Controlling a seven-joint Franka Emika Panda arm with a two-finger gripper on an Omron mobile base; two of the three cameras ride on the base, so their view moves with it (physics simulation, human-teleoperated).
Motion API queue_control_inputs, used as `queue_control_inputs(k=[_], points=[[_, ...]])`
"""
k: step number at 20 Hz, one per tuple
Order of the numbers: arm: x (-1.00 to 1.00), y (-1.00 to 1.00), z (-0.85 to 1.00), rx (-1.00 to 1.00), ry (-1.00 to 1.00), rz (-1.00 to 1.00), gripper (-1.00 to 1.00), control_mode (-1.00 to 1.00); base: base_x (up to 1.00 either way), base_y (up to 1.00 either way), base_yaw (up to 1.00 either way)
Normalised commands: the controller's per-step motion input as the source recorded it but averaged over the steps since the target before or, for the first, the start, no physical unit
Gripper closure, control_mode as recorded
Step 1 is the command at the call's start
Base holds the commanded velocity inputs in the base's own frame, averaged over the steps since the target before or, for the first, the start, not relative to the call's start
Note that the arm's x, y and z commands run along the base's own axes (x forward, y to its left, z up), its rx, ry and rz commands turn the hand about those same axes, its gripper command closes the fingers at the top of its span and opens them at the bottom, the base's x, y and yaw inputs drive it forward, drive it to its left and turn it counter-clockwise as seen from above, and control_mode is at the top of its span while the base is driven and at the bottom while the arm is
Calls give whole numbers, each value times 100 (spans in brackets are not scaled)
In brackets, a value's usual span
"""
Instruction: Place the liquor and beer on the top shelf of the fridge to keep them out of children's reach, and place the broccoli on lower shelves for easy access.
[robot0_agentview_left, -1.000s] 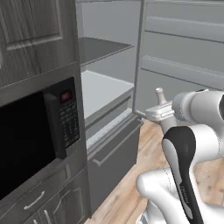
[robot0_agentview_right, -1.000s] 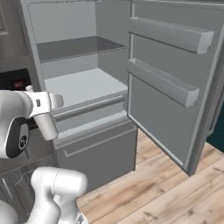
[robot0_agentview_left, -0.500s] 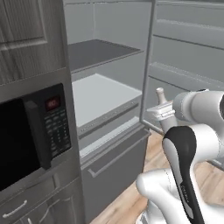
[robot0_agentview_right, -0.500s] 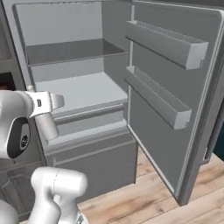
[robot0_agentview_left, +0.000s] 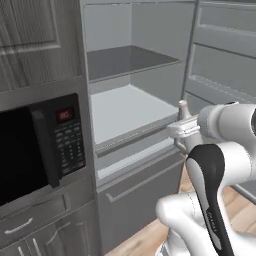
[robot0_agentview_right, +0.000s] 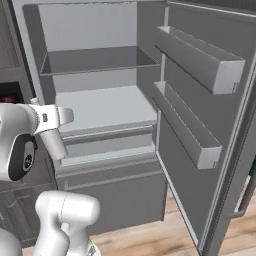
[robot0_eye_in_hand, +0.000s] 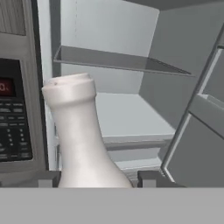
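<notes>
My gripper (robot0_eye_in_hand: 98, 178) is shut on the liquor (robot0_eye_in_hand: 81, 131), a pale beige-white bottle held upright with its neck up. In the left base view the liquor's neck (robot0_agentview_left: 183, 108) rises above the gripper (robot0_agentview_left: 179, 130), in front of the open fridge (robot0_agentview_left: 135, 30). The darker grey top shelf (robot0_agentview_left: 130, 62) (robot0_agentview_right: 95, 61) (robot0_eye_in_hand: 118, 61) sits above and beyond the bottle. A whitish lower shelf (robot0_agentview_left: 125, 110) (robot0_agentview_right: 105, 107) lies at about the gripper's height. The beer and the broccoli are out of view.
A black microwave (robot0_agentview_left: 35, 145) is built into the cabinet left of the fridge. The fridge door (robot0_agentview_right: 200, 125) stands open on the right with two racks (robot0_agentview_right: 200, 60). A grey drawer front (robot0_agentview_right: 115, 190) closes the fridge's bottom, above the wooden floor (robot0_agentview_right: 150, 235).
The whole picture has shifted in both base views, so the base has driven; the fridge interior now looks nearer and more centred. The gripper still holds the liquor the same way.
</notes>
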Motion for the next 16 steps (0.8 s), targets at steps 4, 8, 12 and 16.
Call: queue_control_inputs(k=[4, 8, 12, 16], points=[[0, 0, 0, 0, 0, 0, 100, 100, 46, -22, 34], [0, 0, 0, 0, 0, 0, 100, 100, 49, -33, 34], [0, 0, 0, 0, 0, 0, 100, 100, 48, -39, 33], [0, 0, 0, 0, 0, 0, 100, 100, 43, -42, 31]])
